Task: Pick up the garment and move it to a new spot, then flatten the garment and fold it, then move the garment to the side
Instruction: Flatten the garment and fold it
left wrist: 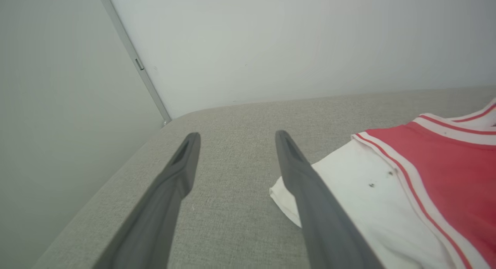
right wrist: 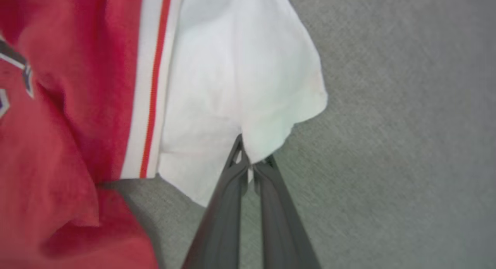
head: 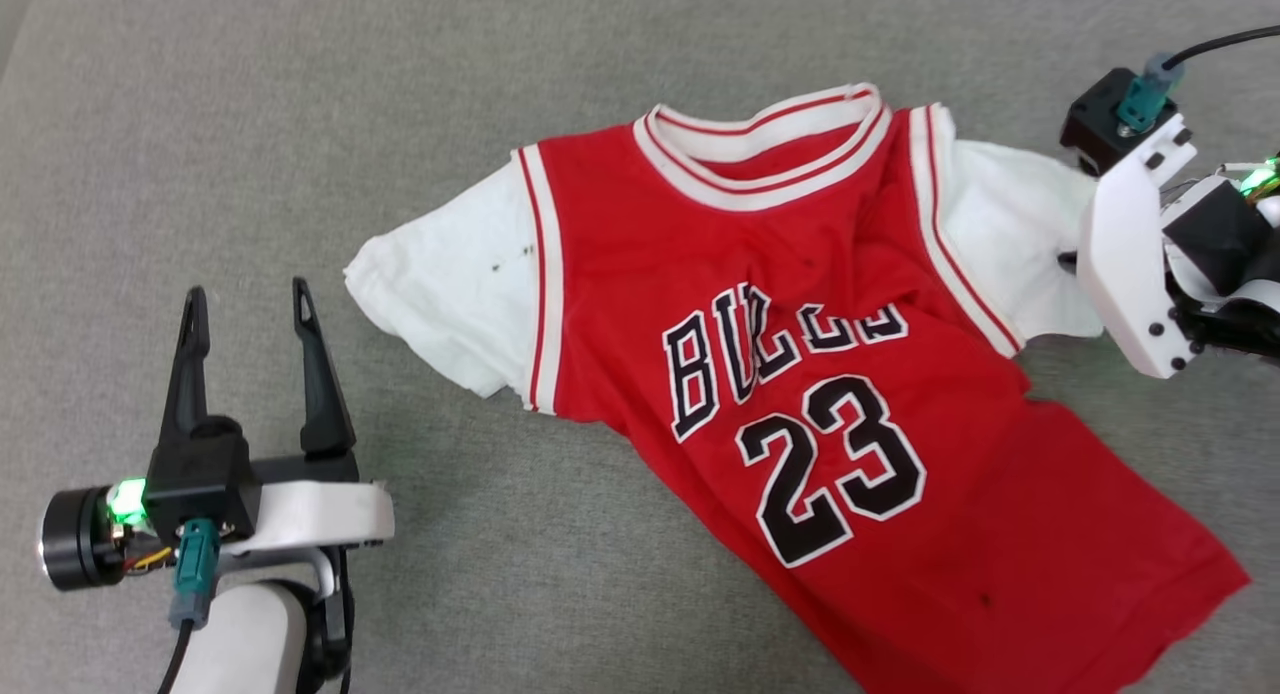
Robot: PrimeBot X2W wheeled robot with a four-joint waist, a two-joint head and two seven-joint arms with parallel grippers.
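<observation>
Shirt (head: 830, 304) lies face up on gray cushion (head: 500, 594), long axis slanting from far collar to near-right hem. My right tool (right wrist: 252, 166) pinches its right sleeve (right wrist: 240, 67), probably just the edge. Left tool (head: 248, 292) spread, empty, just left of shirt's other sleeve (head: 450, 284).

Left gripper (head: 248, 292) is sitting down around 8 o'clock in the head view. Its fingers are pointing up toward 12 and standing wide apart. Its pale forearm (head: 240, 639) is showing at about 7 by the bottom edge, and a green light (head: 127, 499) is glowing on the wrist. Right gripper (right wrist: 248, 162) is hanging at roughly 3 o'clock in the head view, pointing across toward 9, with its white wrist housing (head: 1125, 264) leaning over it. In its own wrist view the two fingers are pressing together at the tips, pinching the white sleeve edge of the garment (right wrist: 240, 67).
</observation>
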